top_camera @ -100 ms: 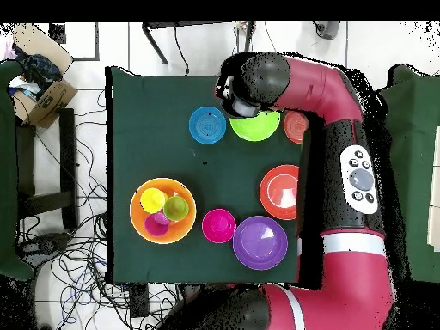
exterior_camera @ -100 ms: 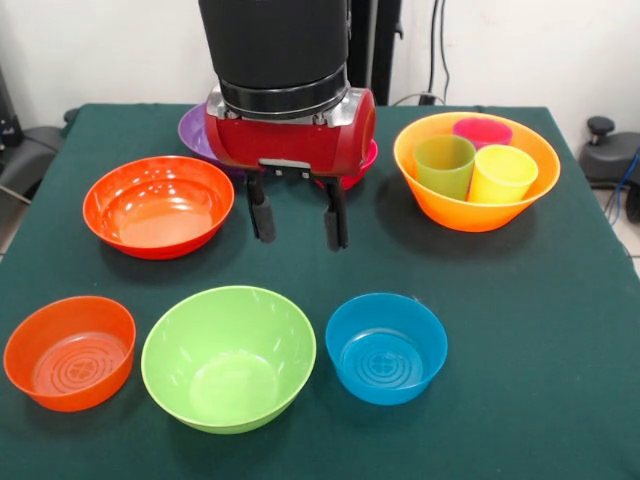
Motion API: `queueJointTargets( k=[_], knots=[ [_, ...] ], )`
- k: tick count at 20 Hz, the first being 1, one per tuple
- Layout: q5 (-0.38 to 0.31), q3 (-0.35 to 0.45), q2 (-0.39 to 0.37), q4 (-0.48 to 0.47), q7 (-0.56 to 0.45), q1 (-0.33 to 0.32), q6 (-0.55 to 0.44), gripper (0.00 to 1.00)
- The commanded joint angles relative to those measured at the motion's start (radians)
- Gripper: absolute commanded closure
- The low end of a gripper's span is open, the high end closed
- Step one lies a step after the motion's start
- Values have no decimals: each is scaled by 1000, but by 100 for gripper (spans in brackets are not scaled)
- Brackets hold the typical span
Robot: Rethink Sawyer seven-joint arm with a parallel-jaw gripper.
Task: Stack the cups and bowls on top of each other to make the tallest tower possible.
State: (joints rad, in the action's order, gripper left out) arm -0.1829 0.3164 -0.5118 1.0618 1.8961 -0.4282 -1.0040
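Observation:
My gripper (exterior_camera @ -100 ms: 298, 218) hangs open with nothing in it, well above the front of the table by the lime green bowl (exterior_camera @ -100 ms: 228, 357) (top_camera @ -100 ms: 255, 126). The wide red-orange bowl (exterior_camera @ -100 ms: 158, 205) (top_camera @ -100 ms: 279, 191) lies to its left. At the back right, the big orange bowl (exterior_camera @ -100 ms: 470, 215) (top_camera @ -100 ms: 137, 206) holds three upright cups: green (exterior_camera @ -100 ms: 445, 165), yellow (exterior_camera @ -100 ms: 500, 172) and a pink-purple one (exterior_camera @ -100 ms: 482, 130). The small orange bowl (exterior_camera @ -100 ms: 70, 352) and the blue bowl (exterior_camera @ -100 ms: 386, 347) flank the lime one. The purple bowl (exterior_camera @ -100 ms: 195, 130) (top_camera @ -100 ms: 259, 242) and the small pink bowl (top_camera @ -100 ms: 218, 225) sit behind the wrist, mostly hidden.
All of this rests on a dark green cloth-covered table (exterior_camera @ -100 ms: 560, 330). The arm (top_camera @ -100 ms: 331, 112) reaches along one side of the table in the overhead view and hides the gripper there. Cables and a cardboard box (top_camera @ -100 ms: 43, 99) lie on the floor beside the table.

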Motion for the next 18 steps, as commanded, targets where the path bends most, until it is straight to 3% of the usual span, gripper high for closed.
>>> queueJointTargets(
  k=[1,13,18],
  knots=[
    [-90,68,8,-22,-303,-7,-107,0],
    [-110,55,-19,19,-341,-29,-114,0],
    [-139,49,-26,81,-364,-59,-55,0]
  ],
)
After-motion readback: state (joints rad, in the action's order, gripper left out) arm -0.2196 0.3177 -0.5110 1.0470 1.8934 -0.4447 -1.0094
